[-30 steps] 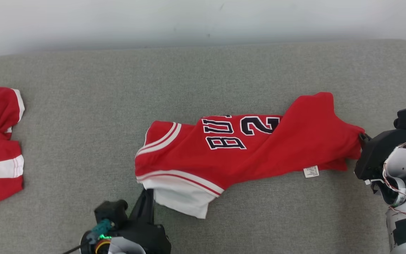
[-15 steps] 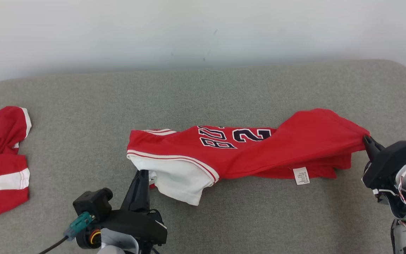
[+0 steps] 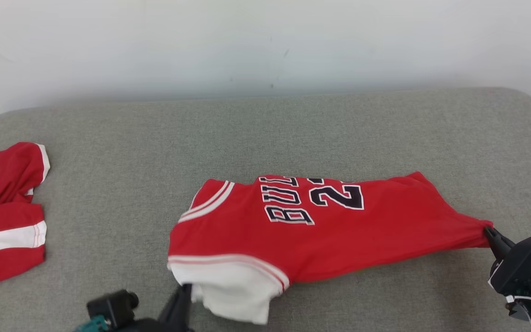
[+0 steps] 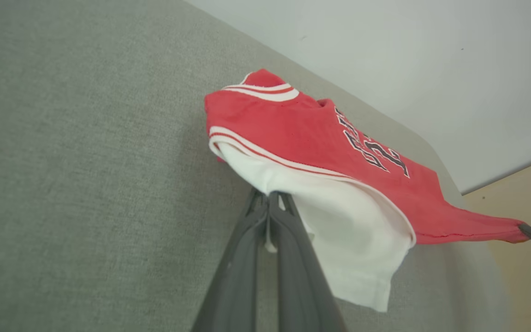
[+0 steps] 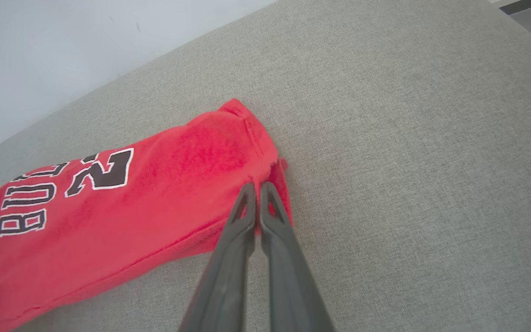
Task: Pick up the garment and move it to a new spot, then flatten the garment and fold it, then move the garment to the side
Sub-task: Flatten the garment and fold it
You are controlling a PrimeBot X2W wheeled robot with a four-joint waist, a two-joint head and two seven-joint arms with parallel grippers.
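Two red-and-white garments on grey cushion: lettered jersey, second garment well apart. Two grippers clamped on jersey ends: left gripper, right gripper.

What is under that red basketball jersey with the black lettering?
Beneath the red jersey, the grey fabric cushion shows all around, and a white cloth layer hangs out under its striped end. Anything under its middle is covered.

Head camera looks down; 2 wrist cameras sit close, seemingly low; all share the garment.
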